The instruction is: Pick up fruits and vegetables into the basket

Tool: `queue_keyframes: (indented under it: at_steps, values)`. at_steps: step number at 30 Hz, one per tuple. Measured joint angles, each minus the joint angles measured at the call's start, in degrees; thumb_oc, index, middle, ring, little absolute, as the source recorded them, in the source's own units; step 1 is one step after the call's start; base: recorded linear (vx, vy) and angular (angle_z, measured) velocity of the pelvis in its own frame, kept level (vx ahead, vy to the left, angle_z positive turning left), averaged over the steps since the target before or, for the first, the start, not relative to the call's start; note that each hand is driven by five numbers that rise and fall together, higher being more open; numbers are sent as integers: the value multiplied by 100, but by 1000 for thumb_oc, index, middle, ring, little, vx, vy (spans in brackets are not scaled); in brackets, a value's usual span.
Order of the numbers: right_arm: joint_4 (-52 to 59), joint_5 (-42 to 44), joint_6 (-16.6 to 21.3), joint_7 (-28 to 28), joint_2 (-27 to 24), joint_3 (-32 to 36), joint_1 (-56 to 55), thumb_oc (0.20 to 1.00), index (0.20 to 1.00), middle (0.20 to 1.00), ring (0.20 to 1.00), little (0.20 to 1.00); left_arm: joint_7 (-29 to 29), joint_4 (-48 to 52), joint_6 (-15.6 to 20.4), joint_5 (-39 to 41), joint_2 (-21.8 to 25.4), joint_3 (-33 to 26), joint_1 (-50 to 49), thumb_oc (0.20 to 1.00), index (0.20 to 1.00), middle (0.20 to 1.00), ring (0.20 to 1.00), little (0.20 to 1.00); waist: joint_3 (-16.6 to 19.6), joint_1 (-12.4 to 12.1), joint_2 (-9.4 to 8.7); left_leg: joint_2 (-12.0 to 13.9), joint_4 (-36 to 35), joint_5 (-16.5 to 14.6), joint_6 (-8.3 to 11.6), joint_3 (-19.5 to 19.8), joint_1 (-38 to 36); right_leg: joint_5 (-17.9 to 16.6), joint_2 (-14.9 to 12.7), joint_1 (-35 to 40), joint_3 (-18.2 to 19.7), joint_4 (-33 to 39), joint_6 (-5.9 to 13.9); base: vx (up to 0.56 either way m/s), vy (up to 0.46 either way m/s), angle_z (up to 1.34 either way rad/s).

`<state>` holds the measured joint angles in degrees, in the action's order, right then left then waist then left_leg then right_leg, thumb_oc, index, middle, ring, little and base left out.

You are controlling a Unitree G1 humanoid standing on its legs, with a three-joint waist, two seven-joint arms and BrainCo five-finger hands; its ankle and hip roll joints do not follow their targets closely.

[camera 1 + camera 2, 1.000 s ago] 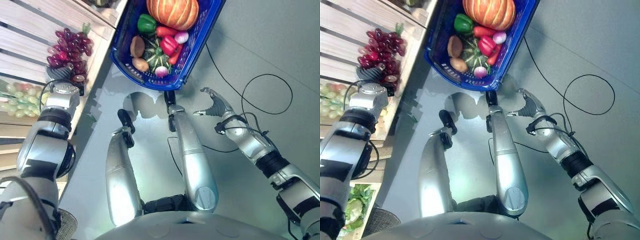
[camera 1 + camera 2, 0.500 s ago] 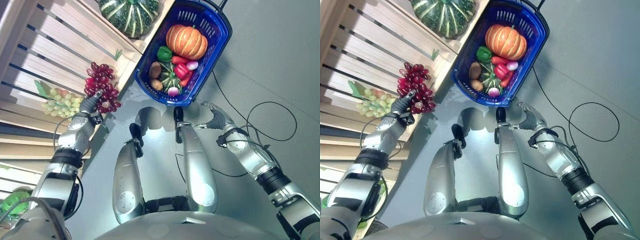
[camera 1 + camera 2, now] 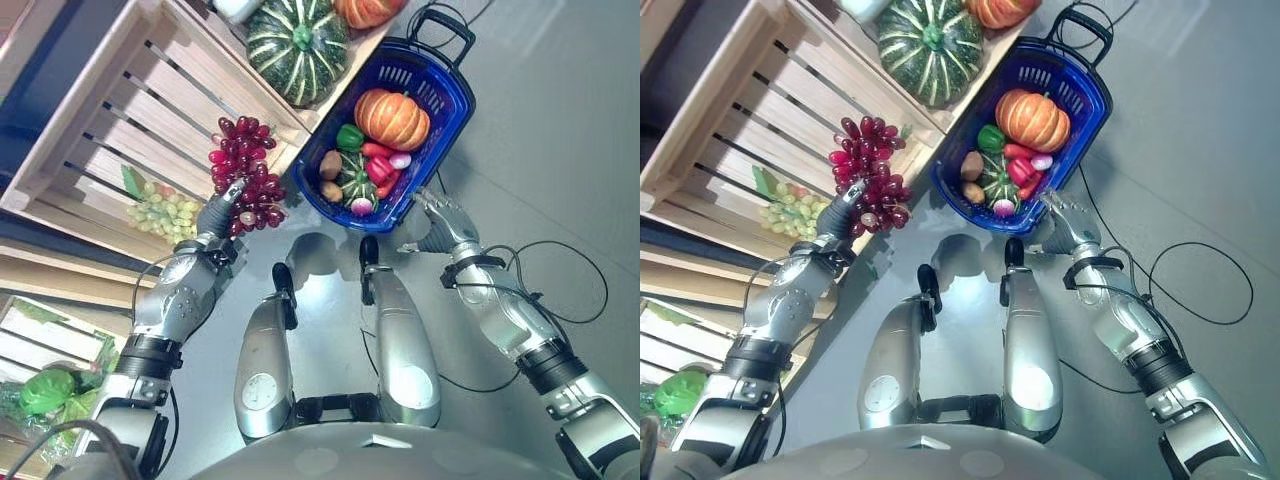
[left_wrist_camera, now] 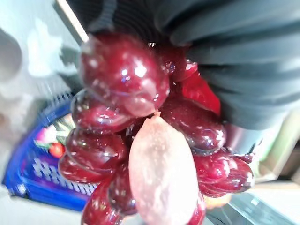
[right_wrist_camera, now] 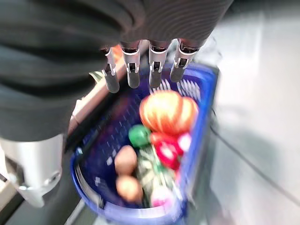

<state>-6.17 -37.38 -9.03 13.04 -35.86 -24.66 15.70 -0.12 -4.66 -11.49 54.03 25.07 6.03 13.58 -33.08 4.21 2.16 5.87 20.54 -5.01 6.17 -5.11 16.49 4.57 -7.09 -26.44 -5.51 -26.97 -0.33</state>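
Left hand [image 3: 222, 212] has its fingers curled on the red grapes [image 3: 244, 176] at the wooden crate's [image 3: 120, 120] edge; right hand [image 3: 441, 218], fingers relaxed and empty, hangs by the blue basket [image 3: 452, 105] of vegetables

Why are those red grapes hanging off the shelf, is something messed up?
Nothing is spilled or broken. The bunch of dark red grapes is held up over the edge of the wooden slatted crate by the left robot hand. The blue plastic basket on the floor stands upright, its vegetables inside.
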Motion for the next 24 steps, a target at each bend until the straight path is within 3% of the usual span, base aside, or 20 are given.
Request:
queue_keyframes:
  at_steps: [12, 16, 24]
  values:
    - [1, -741, -253, 1053, -7, -650, 973, 1000, 1000, 1000, 1000, 1000, 88, 204, -854, 1400, -327, 273, 120, 200, 200, 200, 200, 200, 26, -251, 133, -14, -320, 100, 30, 95, -418, -36, -20, 484, -188, 250, -11, 19, -13, 6]
    - [66, -1466, -250, 1538, -151, -783, 1242, 1000, 1000, 1000, 1000, 1000, 180, 232, -1211, 1730, -401, 394, 137, 200, 200, 200, 200, 200, 45, -282, 167, -19, -401, 137, 29, 189, -519, -42, -34, 649, -283, 333, -5, 21, -27, 11]
    - [468, -2029, 181, 1729, -539, -1262, 1982, 1000, 1000, 1000, 1000, 1000, 240, 476, -1768, 2126, -410, 852, 209, 200, 200, 200, 200, 200, 150, -426, 315, -24, -454, 158, 22, 293, -608, -44, -59, 823, -382, 400, 3, 13, -33, 7]
